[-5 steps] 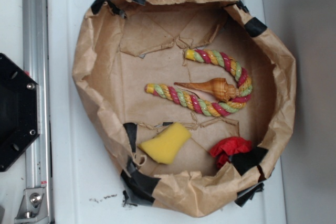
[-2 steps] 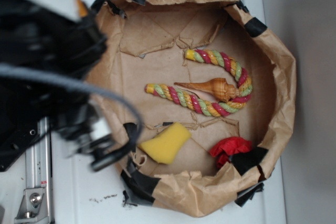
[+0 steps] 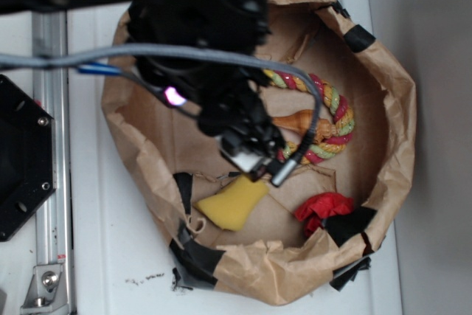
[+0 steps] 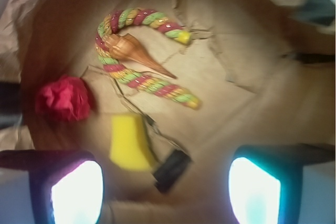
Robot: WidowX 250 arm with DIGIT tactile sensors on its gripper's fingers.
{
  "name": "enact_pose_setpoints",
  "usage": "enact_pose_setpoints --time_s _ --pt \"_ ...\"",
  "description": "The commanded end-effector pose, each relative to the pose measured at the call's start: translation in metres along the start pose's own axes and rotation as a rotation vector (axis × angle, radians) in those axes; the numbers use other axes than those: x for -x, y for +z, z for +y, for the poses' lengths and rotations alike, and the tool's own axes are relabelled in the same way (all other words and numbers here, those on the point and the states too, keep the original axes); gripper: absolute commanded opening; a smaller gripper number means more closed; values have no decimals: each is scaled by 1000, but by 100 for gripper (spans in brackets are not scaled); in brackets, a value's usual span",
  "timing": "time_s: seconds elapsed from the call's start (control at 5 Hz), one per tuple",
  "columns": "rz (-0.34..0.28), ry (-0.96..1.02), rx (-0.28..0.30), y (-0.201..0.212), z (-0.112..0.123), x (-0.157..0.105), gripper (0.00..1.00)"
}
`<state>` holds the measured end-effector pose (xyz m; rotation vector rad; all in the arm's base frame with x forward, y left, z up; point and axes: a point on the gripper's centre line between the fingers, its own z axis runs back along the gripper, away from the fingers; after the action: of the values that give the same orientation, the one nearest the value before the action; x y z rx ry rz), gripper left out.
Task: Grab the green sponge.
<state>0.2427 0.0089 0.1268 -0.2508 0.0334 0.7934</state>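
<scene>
Exterior, arm: big black blur, reaches in from upper left over the paper bowl [image 3: 383,86]; covers most of bowl's left and top.
Exterior, fingers [image 3: 259,161]: tip end hangs over bowl middle; can't tell how far open from this view, too blurred.
Exterior, sponge [image 3: 230,202]: yellow, flat on bowl floor, just below-left of fingers; top corner right under the tip, contact can't tell.
Exterior, rope [image 3: 333,112]: striped green/yellow/red, curved, right of fingers, partly hidden by arm.
Exterior, shell [image 3: 302,122]: brown, inside rope's curve, just right of fingers.
Exterior, red cloth [image 3: 323,208]: wad at bowl's lower right, below-right of fingers, apart from sponge.
Exterior, desk [image 3: 110,256]: white, carries bowl; black tape on bowl rim.
Wrist, fingers [image 4: 165,187]: two pads at bottom corners, wide apart, nothing between them, holding nothing.
Wrist, sponge [image 4: 128,142]: ahead of fingers, nearer the left pad, clear of both pads.
Wrist, tape [image 4: 171,170]: black bit between pads, just right of sponge.
Wrist, red cloth [image 4: 63,98]: above the left pad, left of sponge.
Wrist, rope [image 4: 142,51]: farther ahead, U-shaped, shell [image 4: 134,51] lying in its bend.
</scene>
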Motion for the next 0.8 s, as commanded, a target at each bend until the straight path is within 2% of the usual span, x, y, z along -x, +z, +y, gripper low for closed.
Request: enact_pose_setpoints --time_s 0.0,0.2,0.4,0.6 --pt "79 -89 18 -68 -34 10 100" --pt "141 -144 -1 -87 -42 36 100" --pt "137 -192 -50 -96 -42 54 100" --pt "99 -226 -104 -104 -36 55 100"
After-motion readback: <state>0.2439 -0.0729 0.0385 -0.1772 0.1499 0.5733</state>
